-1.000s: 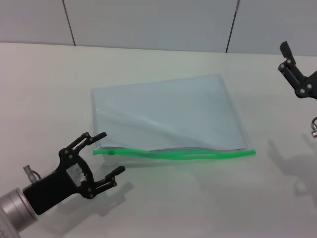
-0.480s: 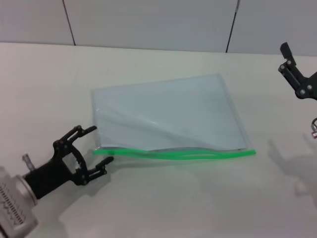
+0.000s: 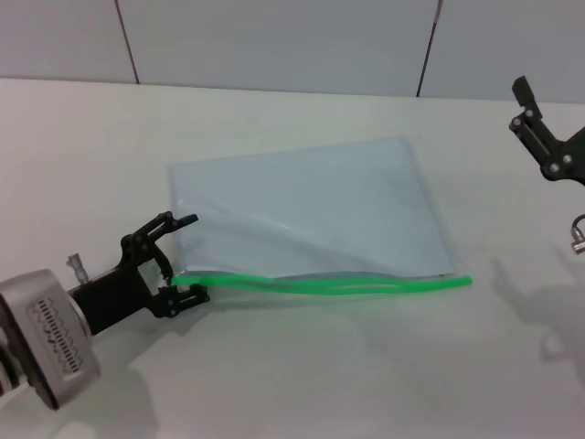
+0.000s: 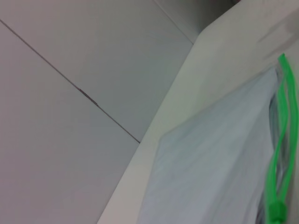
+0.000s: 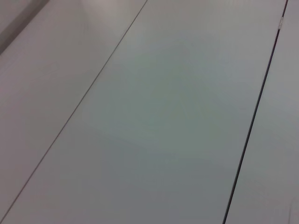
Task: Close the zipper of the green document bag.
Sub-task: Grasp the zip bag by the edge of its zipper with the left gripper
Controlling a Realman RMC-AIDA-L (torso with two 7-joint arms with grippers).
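The green document bag (image 3: pixel 311 206) lies flat on the white table, a pale translucent pouch. Its zipper (image 3: pixel 366 286) runs along the near edge, and its two green strips gape apart in a wavy line. My left gripper (image 3: pixel 195 257) is open at the bag's near-left corner, one finger on each side of the zipper's end. In the left wrist view the bag (image 4: pixel 219 163) and zipper (image 4: pixel 281 135) show close up, with the darker slider (image 4: pixel 275 212) at the near end. My right gripper (image 3: pixel 548 137) hangs raised at the far right, well away from the bag.
The white table (image 3: pixel 302 375) spreads around the bag. A grey panelled wall (image 3: pixel 274 41) stands behind it. The right wrist view holds only wall panels (image 5: pixel 163 116).
My left gripper has moved forward and right until its fingers sit on either side of the bag's near-left corner. The bag and the right arm have barely moved.
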